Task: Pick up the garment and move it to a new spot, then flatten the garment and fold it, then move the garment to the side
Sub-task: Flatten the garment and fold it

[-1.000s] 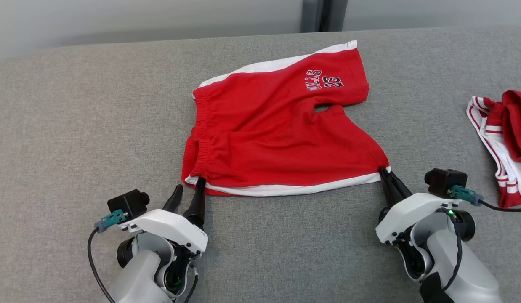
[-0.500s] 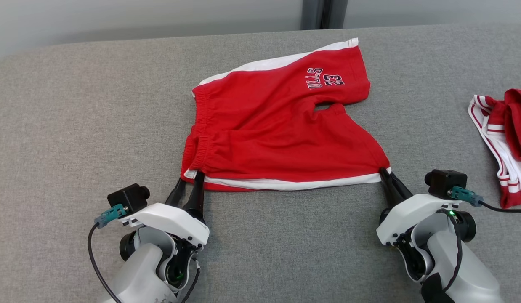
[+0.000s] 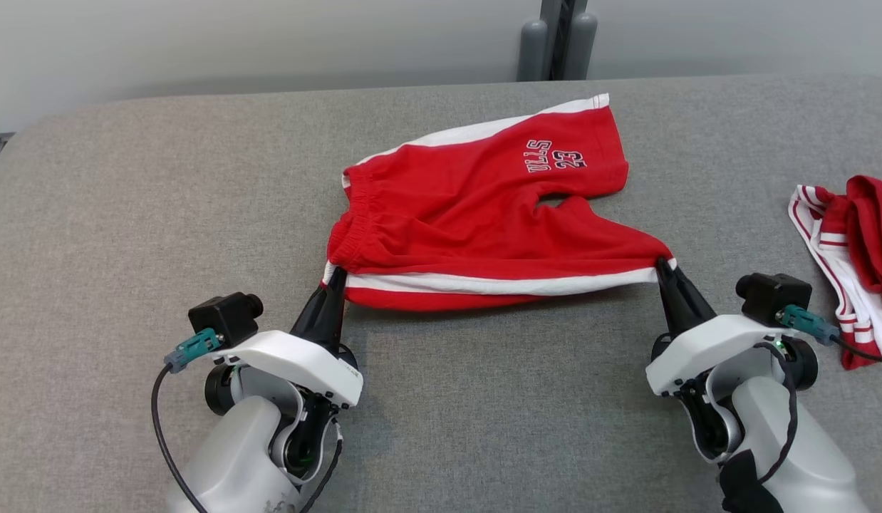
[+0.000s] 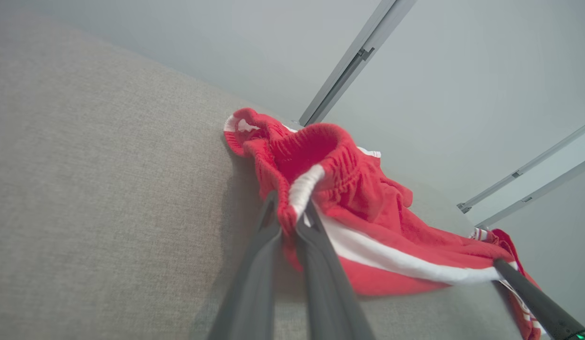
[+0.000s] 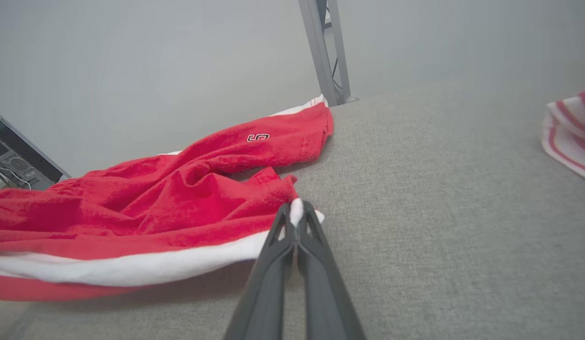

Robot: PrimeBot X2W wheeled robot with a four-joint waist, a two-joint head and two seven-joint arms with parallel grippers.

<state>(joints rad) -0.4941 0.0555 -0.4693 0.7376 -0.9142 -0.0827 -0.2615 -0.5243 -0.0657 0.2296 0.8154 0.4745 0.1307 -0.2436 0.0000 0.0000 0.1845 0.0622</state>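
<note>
Red shorts [image 3: 484,214] with white side stripes and a "23" print sit mid-way across the grey fabric table [image 3: 163,214]. Their near edge is pulled taut and lifted a bit, with a shadow under it. The left gripper [image 3: 336,281] is clamped on the shorts' near waistband corner, and the right gripper [image 3: 662,267] is pinched tight on the near leg-hem corner. A crumpled red-and-white striped garment [image 3: 847,242] lies well apart to the shorts' right. A grey metal post [image 3: 558,39] stands just beyond their far side.
</note>
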